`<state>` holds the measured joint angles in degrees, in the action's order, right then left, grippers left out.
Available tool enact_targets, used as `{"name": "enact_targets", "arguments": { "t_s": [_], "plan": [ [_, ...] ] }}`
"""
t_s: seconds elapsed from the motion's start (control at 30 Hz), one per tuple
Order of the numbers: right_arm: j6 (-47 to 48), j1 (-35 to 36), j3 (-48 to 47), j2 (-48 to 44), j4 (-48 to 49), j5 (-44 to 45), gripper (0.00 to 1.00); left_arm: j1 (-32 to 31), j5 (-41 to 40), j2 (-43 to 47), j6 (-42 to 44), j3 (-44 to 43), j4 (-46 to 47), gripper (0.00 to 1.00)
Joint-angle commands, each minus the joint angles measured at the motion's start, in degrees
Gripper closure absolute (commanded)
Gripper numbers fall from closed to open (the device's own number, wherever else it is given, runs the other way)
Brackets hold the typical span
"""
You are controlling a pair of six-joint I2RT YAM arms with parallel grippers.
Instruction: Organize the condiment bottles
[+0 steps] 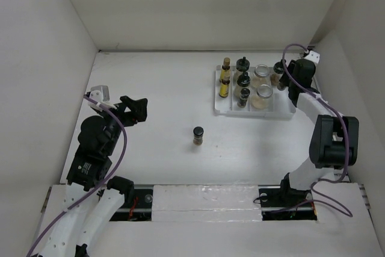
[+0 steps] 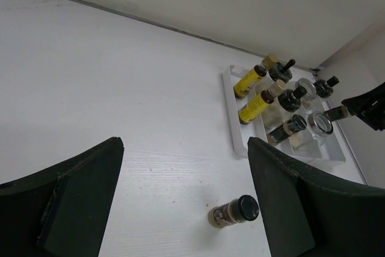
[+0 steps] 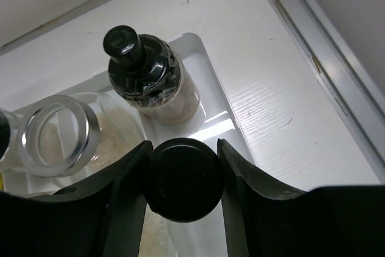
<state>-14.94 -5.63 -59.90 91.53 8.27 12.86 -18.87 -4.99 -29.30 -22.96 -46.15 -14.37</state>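
One dark spice jar with a black cap stands alone mid-table. In the left wrist view this jar sits below and between the fingers. My left gripper hangs open and empty to its left. The other condiment bottles fill the white tray: two yellow bottles, three dark jars, and two pale jars. My right gripper is shut on the round black cap of a jar at the tray's right end, next to a knob-topped pale jar.
The tray's right rim lies close to the right side wall. White walls close in the table on the left, back and right. A silver-rimmed jar stands just left of the right gripper's fingers.
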Motion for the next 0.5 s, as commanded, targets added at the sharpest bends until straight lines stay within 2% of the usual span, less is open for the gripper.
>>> {"name": "enact_targets", "arguments": {
  "t_s": [0.0,0.2,0.3,0.43,0.47],
  "plan": [
    [-0.71,-0.35,-3.03,3.12,6.32,-0.65,0.68,0.24,0.42,0.47,0.72,-0.87,2.59,0.20],
    [-0.71,-0.35,-4.26,6.03,7.37,0.67,0.68,0.24,0.42,0.47,0.72,-0.87,2.59,0.20],
    [-0.18,0.27,-4.26,7.35,7.37,1.81,0.62,0.24,0.42,0.47,0.72,-0.87,2.59,0.20],
    [-0.18,0.79,-4.26,6.13,6.15,2.00,0.44,0.24,0.42,-0.14,0.72,-0.87,2.59,0.20],
    [-0.18,0.79,-4.26,5.51,5.62,1.99,0.33,0.24,0.42,-0.14,0.72,-0.87,2.59,0.20]
  ]
}}
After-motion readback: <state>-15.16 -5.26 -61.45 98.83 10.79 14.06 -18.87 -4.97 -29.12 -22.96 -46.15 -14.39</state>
